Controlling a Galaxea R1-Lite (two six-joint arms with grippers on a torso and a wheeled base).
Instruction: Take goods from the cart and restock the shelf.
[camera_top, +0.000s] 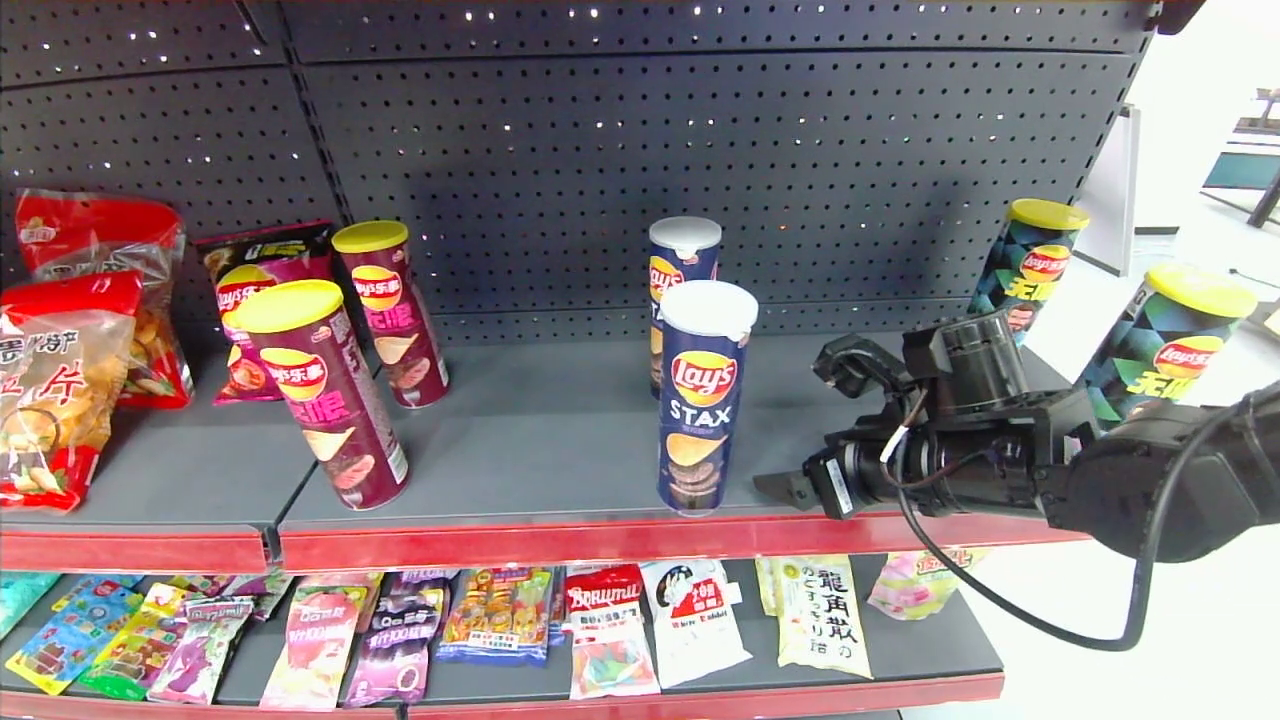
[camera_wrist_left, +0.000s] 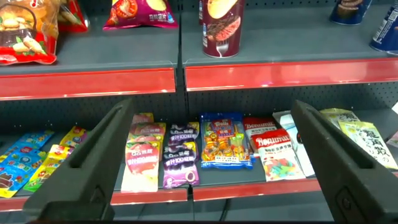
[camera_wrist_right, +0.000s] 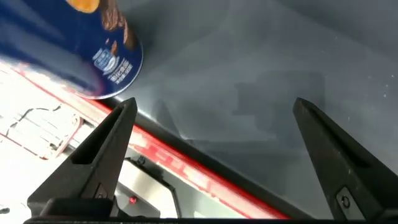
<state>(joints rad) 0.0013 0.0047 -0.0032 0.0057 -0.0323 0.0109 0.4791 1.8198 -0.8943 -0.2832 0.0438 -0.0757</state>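
A blue chip can (camera_top: 703, 395) with a white lid stands upright at the front edge of the upper shelf (camera_top: 560, 440); its base (camera_wrist_right: 106, 56) is close ahead in the right wrist view. A second blue can (camera_top: 681, 270) stands behind it. My right gripper (camera_top: 790, 490) hangs at the shelf's front lip just right of the front can, apart from it. It stands open (camera_wrist_right: 216, 102) with only bare shelf between its fingers. My left gripper (camera_wrist_left: 212, 106) is open and empty, facing the lower shelf of snack packets (camera_wrist_left: 227, 140).
Two maroon cans (camera_top: 320, 390) (camera_top: 392, 312) and several snack bags (camera_top: 60, 390) stand on the shelf's left. Two dark green cans (camera_top: 1030, 265) (camera_top: 1165, 340) stand at the right end. Bare shelf lies between the blue cans and the green ones. A red lip (camera_top: 600, 540) edges the shelf.
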